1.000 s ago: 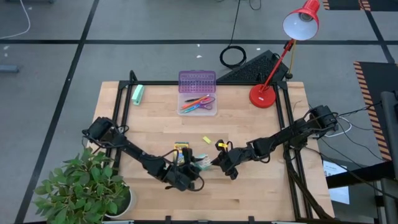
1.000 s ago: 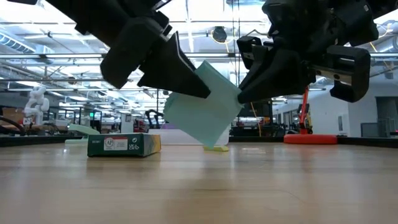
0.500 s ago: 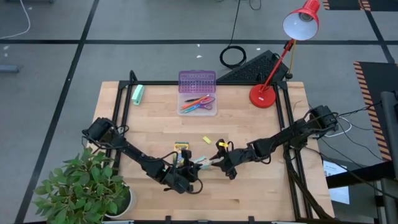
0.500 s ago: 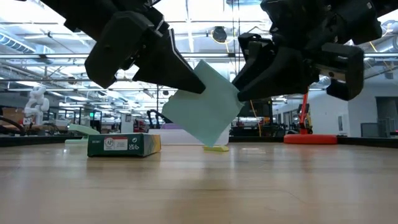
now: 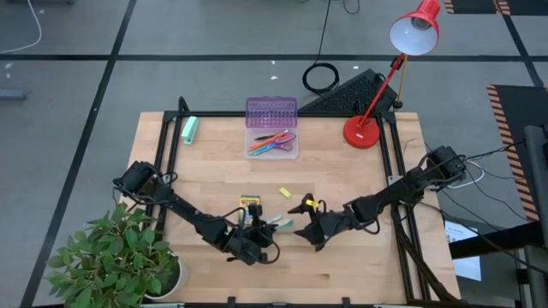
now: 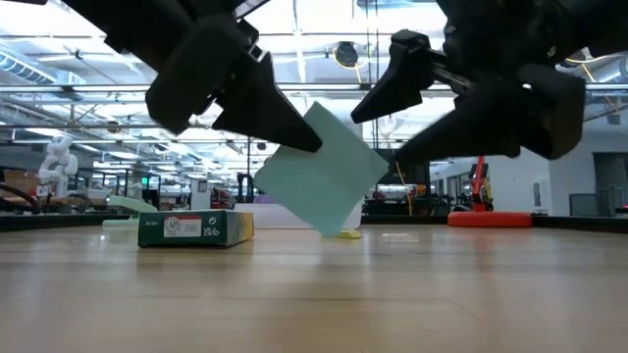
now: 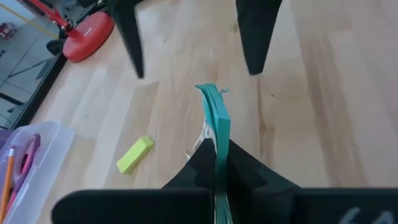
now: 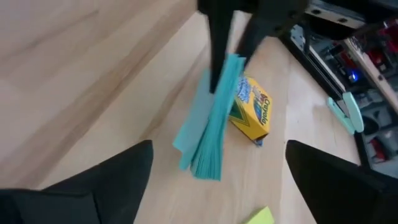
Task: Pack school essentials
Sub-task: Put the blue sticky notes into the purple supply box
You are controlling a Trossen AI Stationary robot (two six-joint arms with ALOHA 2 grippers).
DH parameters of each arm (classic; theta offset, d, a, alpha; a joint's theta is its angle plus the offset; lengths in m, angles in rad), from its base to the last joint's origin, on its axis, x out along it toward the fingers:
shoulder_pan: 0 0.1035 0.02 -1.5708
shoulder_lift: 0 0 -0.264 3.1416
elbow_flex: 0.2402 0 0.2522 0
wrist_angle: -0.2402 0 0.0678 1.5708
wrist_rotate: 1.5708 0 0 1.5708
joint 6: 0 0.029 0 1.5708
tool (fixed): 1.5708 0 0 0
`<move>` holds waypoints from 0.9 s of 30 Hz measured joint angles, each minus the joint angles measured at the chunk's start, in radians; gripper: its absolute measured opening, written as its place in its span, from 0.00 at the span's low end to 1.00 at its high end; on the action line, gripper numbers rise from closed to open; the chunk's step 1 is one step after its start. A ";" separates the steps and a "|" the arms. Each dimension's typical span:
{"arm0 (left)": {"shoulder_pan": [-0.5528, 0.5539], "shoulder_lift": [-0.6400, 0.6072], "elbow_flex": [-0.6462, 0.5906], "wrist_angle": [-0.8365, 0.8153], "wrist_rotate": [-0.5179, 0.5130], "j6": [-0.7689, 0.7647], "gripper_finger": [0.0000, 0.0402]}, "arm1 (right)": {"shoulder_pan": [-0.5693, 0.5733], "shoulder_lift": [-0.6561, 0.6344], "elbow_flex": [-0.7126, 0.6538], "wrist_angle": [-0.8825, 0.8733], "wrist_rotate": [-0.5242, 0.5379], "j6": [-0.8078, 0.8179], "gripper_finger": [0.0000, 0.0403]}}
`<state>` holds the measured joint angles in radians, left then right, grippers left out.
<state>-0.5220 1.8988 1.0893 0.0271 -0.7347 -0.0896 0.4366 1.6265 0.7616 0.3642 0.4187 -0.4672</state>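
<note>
Thin teal stack of paper sheets (image 6: 319, 184) — lifted clear of the table near the front centre, tilted on one corner, pinched at its upper left edge. Yellow-green cardboard crayon box (image 8: 251, 108) lies flat just behind it, towards the left. Small yellow rectangular piece (image 7: 135, 154) lies flat on the wood further back, right of the crayon box, apart from both. Purple-handled scissors (image 5: 283, 145) and thin pink, orange and blue pens (image 5: 267, 139) lie loose in the far-centre clear tray — crossed over each other.
</note>
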 joint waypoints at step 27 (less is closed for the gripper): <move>0.018 -0.001 0.000 0.073 -0.028 -0.009 0.04 | 0.011 0.001 0.000 -0.031 0.180 0.055 0.38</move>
<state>-0.5040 1.8980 1.0893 0.1006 -0.7631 -0.0985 0.4477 1.6272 0.7616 0.3329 0.5987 -0.4125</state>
